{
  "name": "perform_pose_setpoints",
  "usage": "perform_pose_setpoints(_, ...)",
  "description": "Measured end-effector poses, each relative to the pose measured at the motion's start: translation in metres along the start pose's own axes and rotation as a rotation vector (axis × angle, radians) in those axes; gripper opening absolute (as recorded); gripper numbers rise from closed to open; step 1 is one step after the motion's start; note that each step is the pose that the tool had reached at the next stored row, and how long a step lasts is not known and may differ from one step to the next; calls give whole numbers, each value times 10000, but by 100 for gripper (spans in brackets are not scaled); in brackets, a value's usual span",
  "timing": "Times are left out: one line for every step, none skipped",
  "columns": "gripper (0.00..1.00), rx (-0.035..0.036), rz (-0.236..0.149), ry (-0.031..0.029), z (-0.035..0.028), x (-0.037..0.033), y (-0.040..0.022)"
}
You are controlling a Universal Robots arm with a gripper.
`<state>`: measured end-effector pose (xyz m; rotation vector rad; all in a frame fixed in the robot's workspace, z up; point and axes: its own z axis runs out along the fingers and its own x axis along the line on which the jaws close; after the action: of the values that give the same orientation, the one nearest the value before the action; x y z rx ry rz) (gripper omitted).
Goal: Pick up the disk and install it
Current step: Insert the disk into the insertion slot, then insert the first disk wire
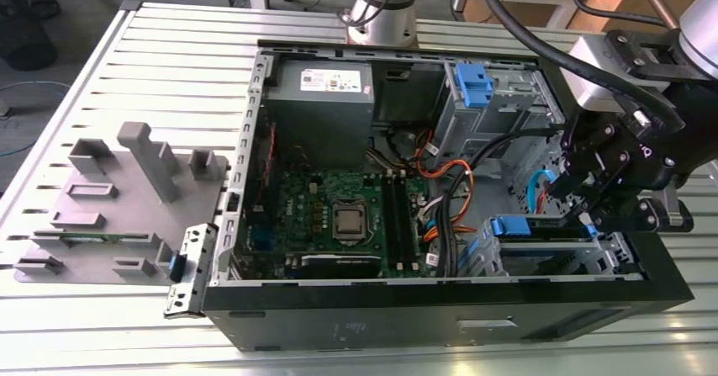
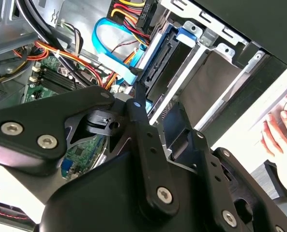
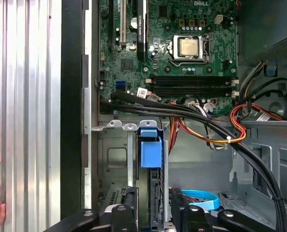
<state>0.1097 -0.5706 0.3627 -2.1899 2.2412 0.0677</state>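
Note:
The disk (image 3: 149, 193) stands on edge in the lower drive cage (image 1: 561, 254) of the open computer case, its blue tab (image 3: 149, 147) at the cage mouth. In the exterior view the same blue tab (image 1: 510, 225) shows at the cage's inner end. My gripper (image 3: 152, 212) hangs over the cage at the exterior view's right (image 1: 589, 212), one black finger on each side of the disk's other end. The fingers (image 3: 129, 209) stand slightly wider than the disk and look open, with a thin gap at one side. In the second wrist view the disk's dark edge (image 2: 158, 67) runs between metal rails just past a fingertip (image 2: 138, 99).
Thick black cables (image 3: 191, 113) and orange-red wire bundles (image 3: 216, 137) cross close beside the cage. The motherboard (image 1: 336, 216), a grey power-supply box (image 1: 319, 98) and an upper cage with a blue latch (image 1: 473, 86) fill the case. A grey fixture (image 1: 124, 199) stands beside it. A person's hand (image 2: 281, 130) rests outside.

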Motion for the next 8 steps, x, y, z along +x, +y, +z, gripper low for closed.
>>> perform_pose_setpoints(42,-1,-24,2,1,0,0)
perform_pose_setpoints(42,-1,-27,3,1,0,0)
perform_pose_setpoints(42,-1,-32,1,4,0,0)
perform_pose_setpoints(42,-1,-39,0,7,0,-1)
perform_pose_setpoints(42,-1,-43,1,9,0,-1)
perform_pose_setpoints(42,-2,-48,1,10,0,-3)
perform_pose_setpoints(42,-2,-49,2,11,-1,-4)
perform_pose_setpoints(42,-2,-51,1,16,-1,-6)
